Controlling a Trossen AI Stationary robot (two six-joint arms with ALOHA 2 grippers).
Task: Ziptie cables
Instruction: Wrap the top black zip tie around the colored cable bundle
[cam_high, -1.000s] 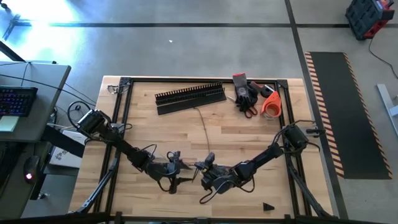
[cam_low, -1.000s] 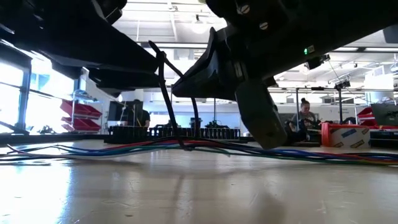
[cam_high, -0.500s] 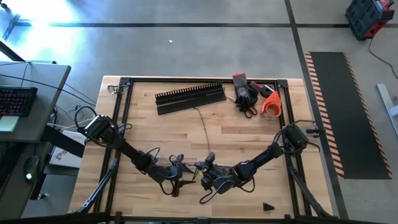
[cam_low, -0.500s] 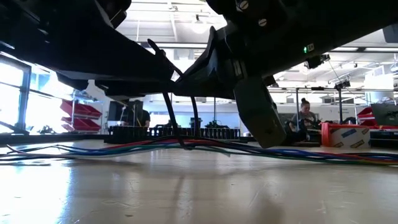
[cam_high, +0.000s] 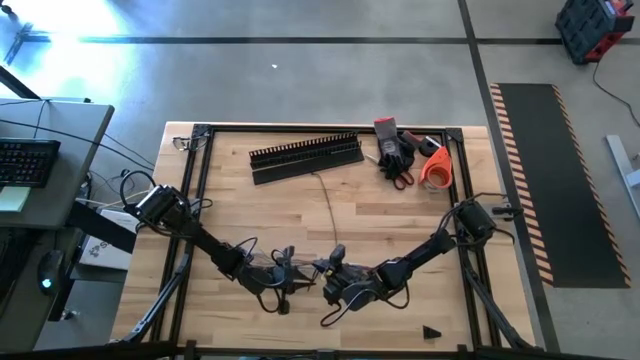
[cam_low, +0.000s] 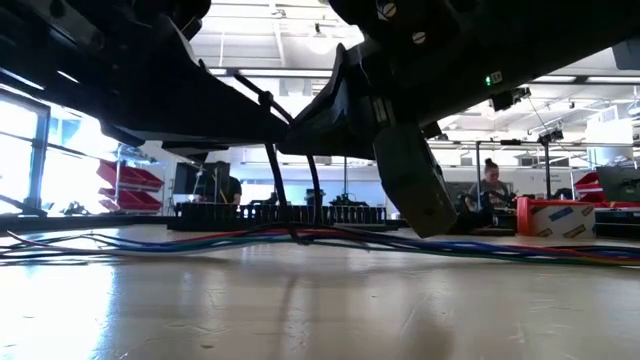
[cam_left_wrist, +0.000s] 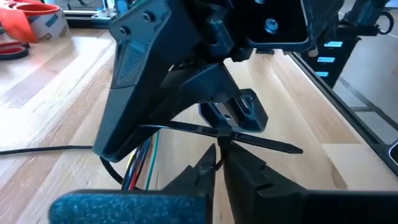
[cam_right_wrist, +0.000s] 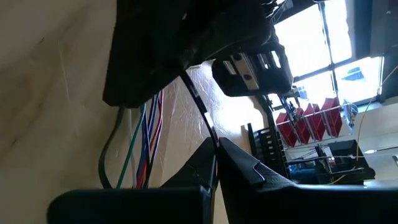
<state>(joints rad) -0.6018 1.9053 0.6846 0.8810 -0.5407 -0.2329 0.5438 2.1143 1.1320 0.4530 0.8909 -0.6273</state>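
Note:
The cables (cam_low: 150, 242), thin coloured wires, lie along the table near its front middle and also show in the left wrist view (cam_left_wrist: 142, 163) and the right wrist view (cam_right_wrist: 148, 127). A black zip tie (cam_low: 272, 160) loops around them and rises above them. My left gripper (cam_high: 296, 280) and my right gripper (cam_high: 322, 272) meet tip to tip over the cables. Both are shut on the zip tie, the left (cam_left_wrist: 219, 155) seen in its own wrist view, the right (cam_right_wrist: 216, 146) in its own. My left gripper pinches the zip tie's thin strap (cam_left_wrist: 245, 139) between its two fingertips. The fingers come nearly level from the table's left and lie across the strap. The strap is held above the table, over the cables. My right gripper pinches another stretch of the zip tie's strap (cam_right_wrist: 208, 132) between its two fingertips, coming nearly level from the table's right. From the fingers the strap runs on straight toward the left gripper, clear of the table.
A black comb-toothed duct (cam_high: 305, 152) and a flat black strip (cam_high: 310, 172) lie at the far side. Right of them are scissors and black items (cam_high: 395, 155) and an orange tape roll (cam_high: 435, 168). A black frame (cam_high: 200, 180) borders the table. People sit beyond it (cam_low: 490, 185).
My left gripper has shut on the zip tie's strap, its fingers having stood wide apart a second ago. The left arm has sunk slightly over the cables. The strap's free end, which stuck up, now bends lower. My right gripper has kept still.

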